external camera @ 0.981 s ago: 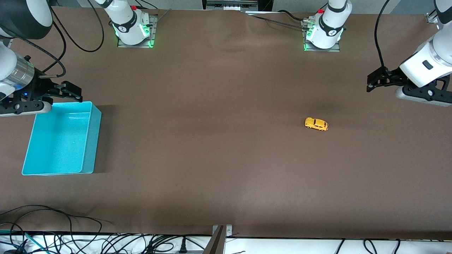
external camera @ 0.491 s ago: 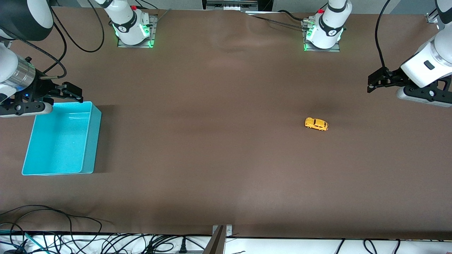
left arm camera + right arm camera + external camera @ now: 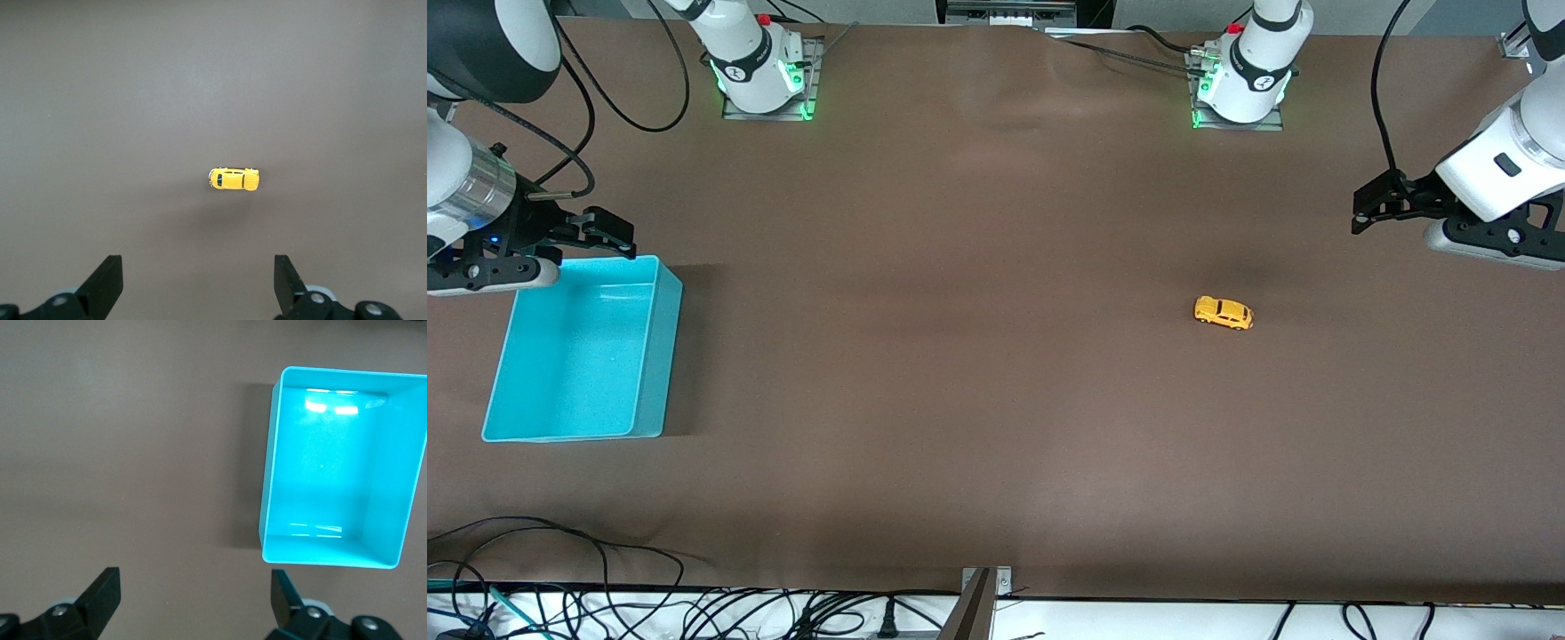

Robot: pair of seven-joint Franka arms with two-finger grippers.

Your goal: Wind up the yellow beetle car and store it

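Note:
The yellow beetle car (image 3: pixel 1224 313) stands on its wheels on the brown table, toward the left arm's end. It also shows in the left wrist view (image 3: pixel 233 179), alone on bare table. My left gripper (image 3: pixel 1360 209) is open and empty in the air over the table near that end, apart from the car; its own view (image 3: pixel 198 267) shows the jaws wide apart. The turquoise bin (image 3: pixel 667 338) is empty at the right arm's end. My right gripper (image 3: pixel 618 236) is open and empty, over the table just beside the bin's rim (image 3: pixel 267 487); its jaws (image 3: pixel 193 583) hold nothing.
Two arm bases with green lights (image 3: pixel 760 71) (image 3: pixel 1240 84) stand at the table's edge farthest from the front camera. Loose cables (image 3: pixel 605 604) and a metal bracket (image 3: pixel 983 587) lie along the nearest edge. Bare brown table lies between the car and the bin.
Both grippers have stayed where they were. The car and the bin have not moved.

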